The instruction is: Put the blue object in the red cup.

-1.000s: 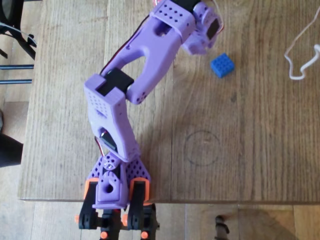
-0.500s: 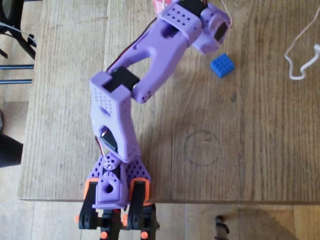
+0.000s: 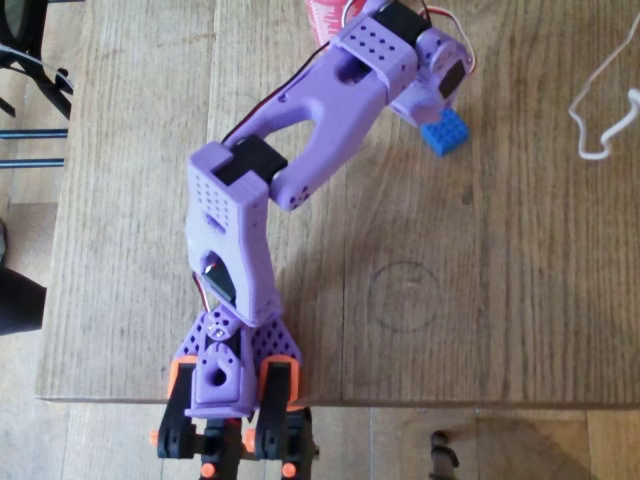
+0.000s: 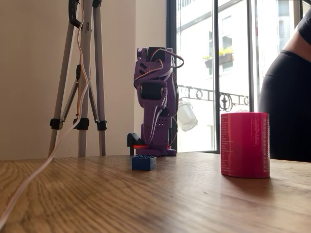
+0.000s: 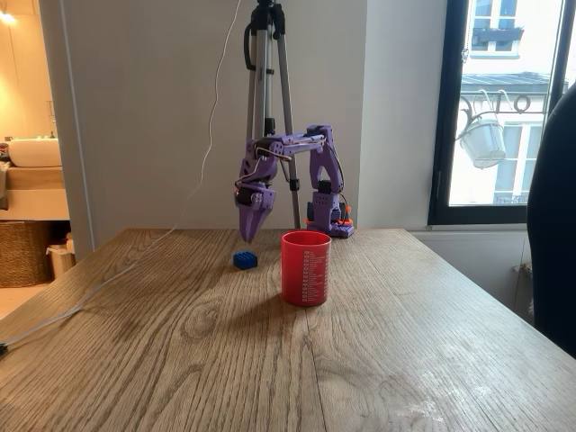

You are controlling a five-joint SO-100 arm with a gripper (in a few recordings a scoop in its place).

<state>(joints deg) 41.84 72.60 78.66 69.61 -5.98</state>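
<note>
Over the last second the claw (image 5: 249,236) has been swung across until it hangs just above the blue object (image 5: 245,260), which lies on the table (image 3: 520,300) near its far edge, apart from the red cup (image 5: 305,268); its fingers look closed and empty, so descent and grasping are judged to remain

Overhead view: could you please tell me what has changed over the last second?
The arm has swung to the right in the overhead view, so the gripper now hangs over the blue brick and covers its upper-left corner there. Nothing has been grasped; the jaws hover above the brick. The brick, the red cup and the white cable have stayed put.
</note>
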